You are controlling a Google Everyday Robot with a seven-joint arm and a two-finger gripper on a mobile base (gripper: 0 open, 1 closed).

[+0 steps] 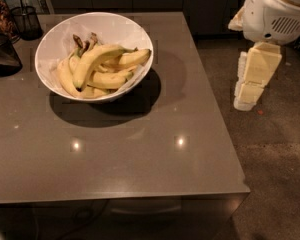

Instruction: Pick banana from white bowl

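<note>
1. Lying uppermost in the white bowl (55, 39), the banana (92, 61) is found arched over the shorter yellow bananas. Its small dark tip is lowered toward the bowl's near-left wall.
2. The white bowl is set on the counter (140, 149) toward the far-left corner, well apart from the near edge. A dark wire-mesh cup (26, 21) is noted just beyond it, at the far-left corner itself.
3. The claw (247, 91) is located off the counter altogether, beyond the right edge. It hangs over the floor beneath the white arm housing (277, 11), well apart from both bowl and banana. Nothing is seen held in it; it is fully open.
4. Progress is assessed as nil. No contact with the banana is recorded, and the approach to the bowl is judged not yet made.
5. The whole of the pick is judged outstanding. The claw is to be brought across the right edge and positioned above the bowl. It is then to be lowered onto the banana's exposed upper arch and closed, and the banana lifted clear of the rim.
6. A risk is noted: the neighbouring bananas are touching the target and could be dragged along.
</note>
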